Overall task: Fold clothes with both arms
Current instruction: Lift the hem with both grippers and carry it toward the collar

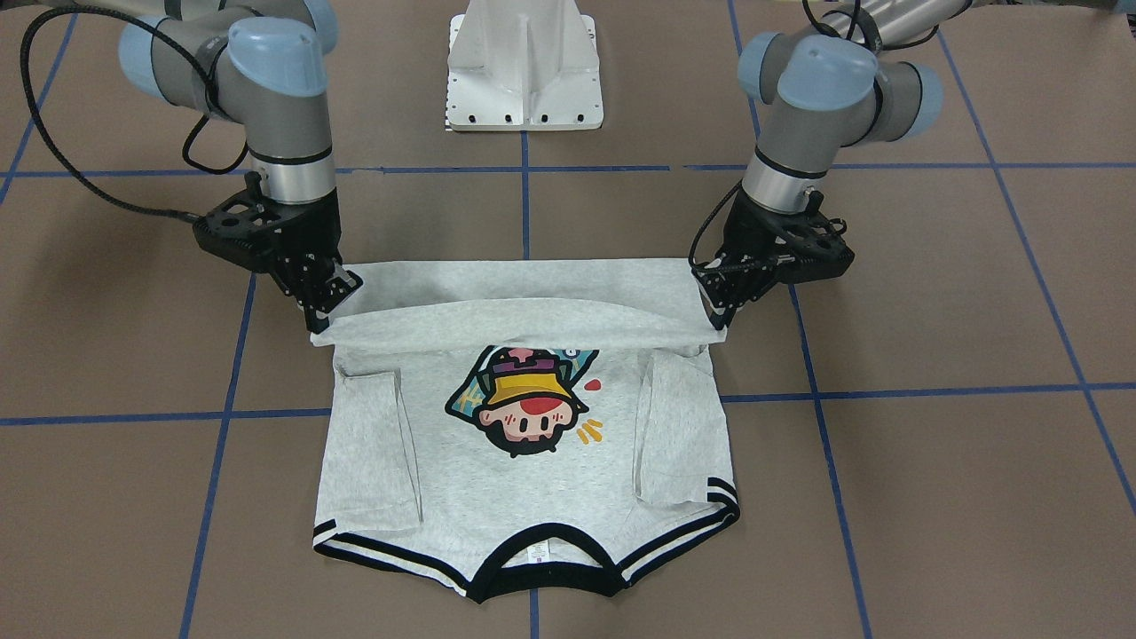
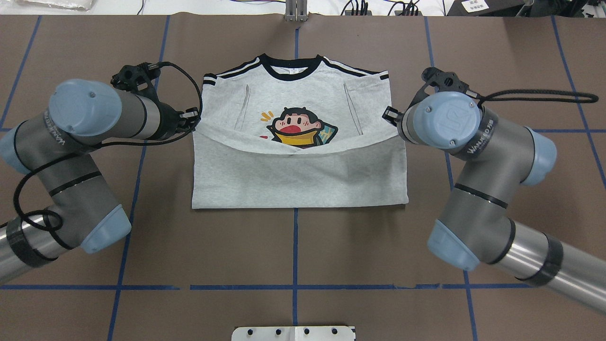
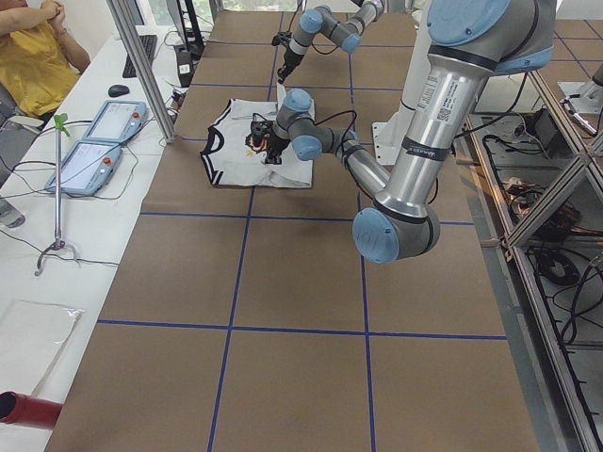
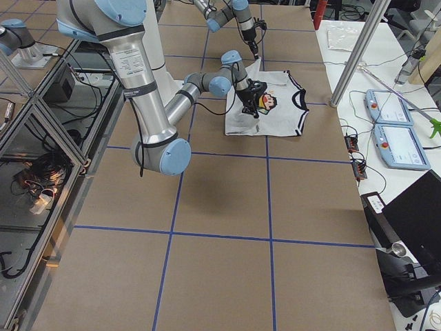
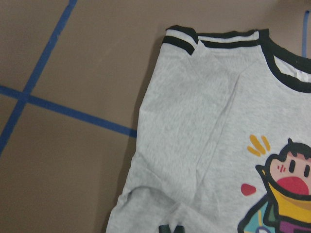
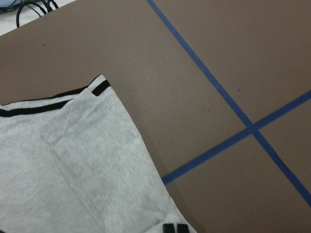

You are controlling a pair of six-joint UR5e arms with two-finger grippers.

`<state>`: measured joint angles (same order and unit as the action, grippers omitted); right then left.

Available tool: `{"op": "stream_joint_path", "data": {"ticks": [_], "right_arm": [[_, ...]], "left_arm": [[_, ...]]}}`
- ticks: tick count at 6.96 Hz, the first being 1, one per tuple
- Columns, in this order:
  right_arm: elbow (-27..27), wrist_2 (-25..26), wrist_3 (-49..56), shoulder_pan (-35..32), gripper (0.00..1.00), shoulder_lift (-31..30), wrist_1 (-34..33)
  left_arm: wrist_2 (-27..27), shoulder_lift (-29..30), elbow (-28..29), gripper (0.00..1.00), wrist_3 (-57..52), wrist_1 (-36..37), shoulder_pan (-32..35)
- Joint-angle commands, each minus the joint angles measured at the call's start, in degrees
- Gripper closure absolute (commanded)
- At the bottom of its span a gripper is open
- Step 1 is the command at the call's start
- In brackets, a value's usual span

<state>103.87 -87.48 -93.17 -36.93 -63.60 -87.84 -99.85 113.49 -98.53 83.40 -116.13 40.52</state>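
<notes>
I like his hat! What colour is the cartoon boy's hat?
The hat is yellow. It shows best in the front-facing view.

light: bright, even | shadows: faint, soft on desk (image 2: 293, 237) | sheen: right arm (image 2: 478, 203), 4 o'clock overhead | wrist views: slightly soft

The right arm (image 2: 478, 189) bears a UR logo (image 2: 450, 122) on its joint cap (image 2: 433, 130); its sleeve lettering (image 2: 479, 137) is illegible

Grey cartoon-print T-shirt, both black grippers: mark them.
Grey cartoon-print T-shirt (image 1: 532, 497): front-facing view, fabric below print.
Left black gripper (image 1: 717, 312): front-facing view, between fingertips.
Right black gripper (image 1: 321, 312): front-facing view, between fingertips.
</notes>
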Motion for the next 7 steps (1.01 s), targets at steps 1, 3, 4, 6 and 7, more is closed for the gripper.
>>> {"op": "stream_joint_path", "data": {"ticks": [1,3,4,6,7], "right_arm": [[-12.5,-0.85,4.13,-3.32,1.0,8.01,0.47],[-22.79,-1.11,4.58,-4.9,1.0,13.57,4.48],[-26.06,-1.11,4.66,-5.08,1.0,13.59,8.34],[-26.71,-2.25,7.55,-7.27,1.0,13.59,9.0],[-28.79,-2.26,7.56,-7.19,1.0,14.2,9.87]], "left_arm": [[0.18,4.61,11.12,1.0,-0.16,-8.81,2.37],[0.18,6.91,18.78,1.0,-0.25,-15.15,4.83],[0.18,8.23,20.3,1.0,-1.3,-15.26,5.1],[0.18,8.77,21.18,1.0,-3.84,-15.18,6.85],[0.18,9.2,22.76,1.0,-3.86,-15.7,6.77]]}}
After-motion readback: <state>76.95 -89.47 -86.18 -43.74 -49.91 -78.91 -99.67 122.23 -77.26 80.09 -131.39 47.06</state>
